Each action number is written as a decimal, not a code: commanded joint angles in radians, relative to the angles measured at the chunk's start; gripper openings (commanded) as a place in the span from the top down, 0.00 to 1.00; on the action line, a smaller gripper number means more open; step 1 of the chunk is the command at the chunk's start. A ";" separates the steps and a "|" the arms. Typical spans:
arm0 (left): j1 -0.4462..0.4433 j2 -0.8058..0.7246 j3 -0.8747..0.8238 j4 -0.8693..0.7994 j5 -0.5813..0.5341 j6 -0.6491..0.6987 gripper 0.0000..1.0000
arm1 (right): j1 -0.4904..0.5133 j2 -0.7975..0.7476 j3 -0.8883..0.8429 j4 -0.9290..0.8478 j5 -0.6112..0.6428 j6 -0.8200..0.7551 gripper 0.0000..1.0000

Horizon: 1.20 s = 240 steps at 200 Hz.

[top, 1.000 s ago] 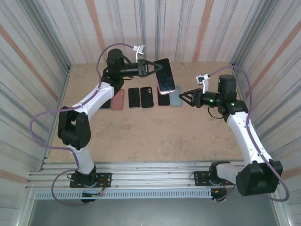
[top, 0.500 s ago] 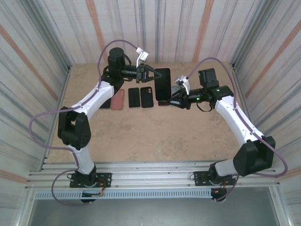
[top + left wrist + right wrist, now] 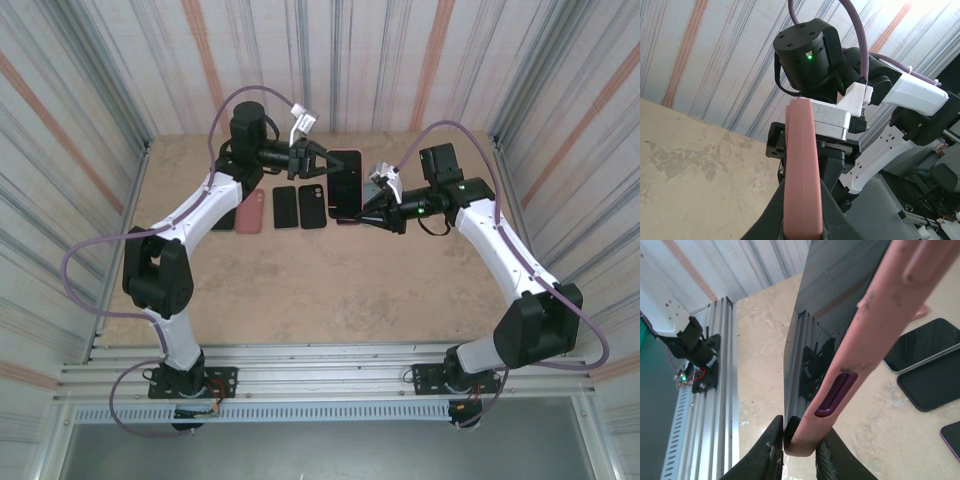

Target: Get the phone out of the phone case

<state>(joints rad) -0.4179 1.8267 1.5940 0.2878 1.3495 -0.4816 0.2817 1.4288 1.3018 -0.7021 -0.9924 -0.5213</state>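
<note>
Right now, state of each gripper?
Left gripper: shut on the phone, which is in its case.
Right gripper: part open around the same phone, a finger off each face.

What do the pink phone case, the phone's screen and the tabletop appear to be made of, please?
The phone case: probably soft silicone or rubbery plastic; matte pink, scuffed, with moulded side buttons. The phone screen: glass by its look; glossy black, mirroring its surroundings. The tabletop: likely plywood or laminate; mottled beige, dull finish.
</note>
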 commanded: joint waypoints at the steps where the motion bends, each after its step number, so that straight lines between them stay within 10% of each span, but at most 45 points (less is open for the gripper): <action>1: 0.014 -0.055 0.024 0.015 0.013 0.025 1.00 | 0.011 0.012 0.030 -0.024 -0.026 -0.052 0.80; 240: -0.013 -0.048 0.021 0.035 0.047 -0.095 1.00 | 0.048 -0.005 0.060 -0.022 0.211 -0.174 0.93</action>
<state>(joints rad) -0.4152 1.8252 1.5940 0.3046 1.3697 -0.4976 0.3126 1.4631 1.3468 -0.7898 -0.9260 -0.6403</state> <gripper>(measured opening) 0.126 0.139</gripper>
